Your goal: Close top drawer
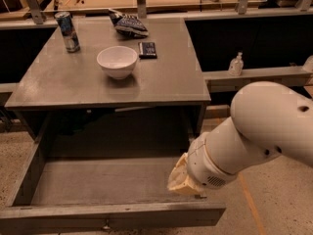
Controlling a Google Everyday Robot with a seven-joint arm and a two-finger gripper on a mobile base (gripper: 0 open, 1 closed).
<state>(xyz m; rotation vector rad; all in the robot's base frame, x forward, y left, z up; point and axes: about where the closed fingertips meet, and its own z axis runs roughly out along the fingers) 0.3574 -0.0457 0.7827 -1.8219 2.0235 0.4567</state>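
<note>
Our end effector (pixel 184 182) sits at about 5 o'clock from the centre of the view, at the tip of our white arm (pixel 264 126), which comes in from 3 o'clock. It hangs over the right-hand end of the top drawer (pixel 98 212), just behind the front panel. We cannot tell whether it touches that panel. It is closed, but only its cream-coloured back shows, so we also cannot tell whether it has hold of anything.

The top drawer is pulled far out from under the table (pixel 161 84) and fills the view from 6 to 8 o'clock. Its grey inside looks bare. The small knob (pixel 105 225) is just visible on the front at 7 o'clock.

We judge the closing not yet begun. The drawer has to travel toward 12 o'clock, so the arm's low reach to the drawer's front end suits either a grip on the top edge of the front or a move round to its outer face for a push.

On the table, the white bowl (pixel 117 61) stands at 11 o'clock. The can (pixel 67 31), the crumpled snack bag (pixel 126 24) and a small dark packet (pixel 147 49) are farther back. All are up on the top, clear of the drawer's path, so a smooth slide should not disturb them.
</note>
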